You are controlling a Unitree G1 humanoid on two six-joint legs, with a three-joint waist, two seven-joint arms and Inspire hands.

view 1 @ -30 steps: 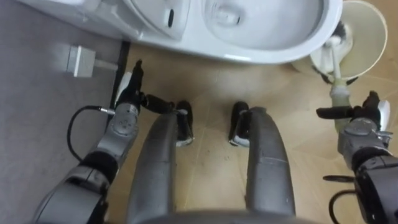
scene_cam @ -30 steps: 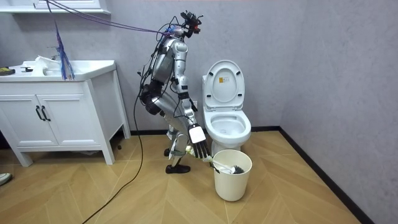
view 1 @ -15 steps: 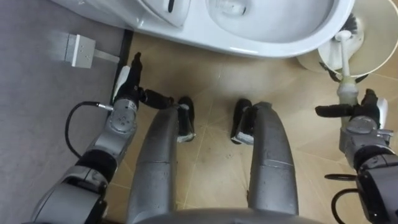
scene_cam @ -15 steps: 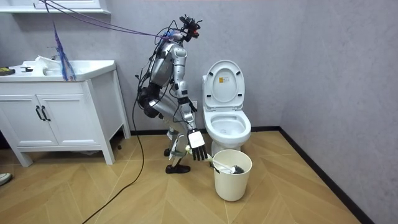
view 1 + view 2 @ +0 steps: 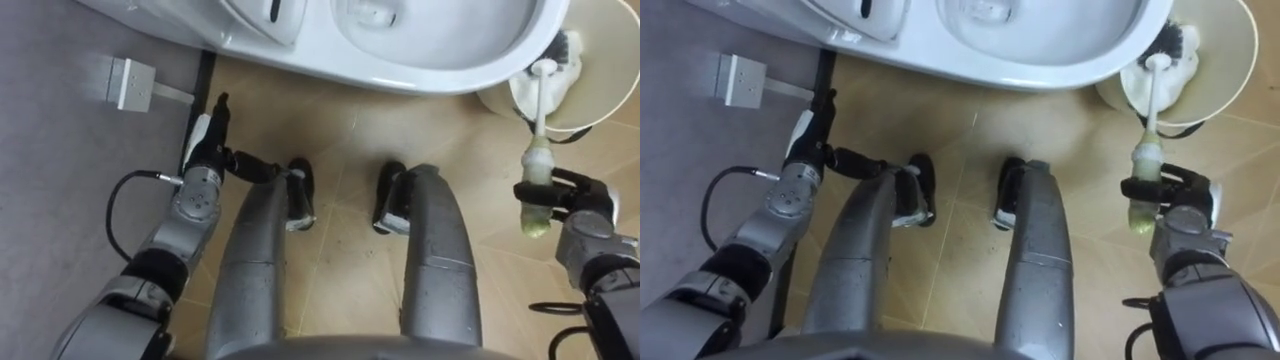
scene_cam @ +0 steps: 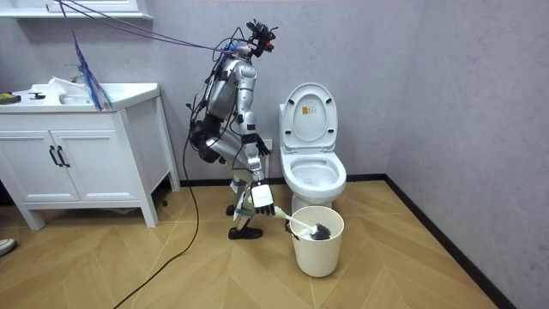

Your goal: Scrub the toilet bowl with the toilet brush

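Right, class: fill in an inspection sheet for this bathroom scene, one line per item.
Surface: wooden floor.
Job's things: toilet, lid up; brush, its head at the mouth of the white bucket beside the toilet.
Clutter: small things on the cabinet top.
Hands: right hand curled round the brush handle; left hand open, low beside the toilet base.
Cables: white lead from the wall box.
Surroundings: white cabinet with sink at the room view's left; grey wall.
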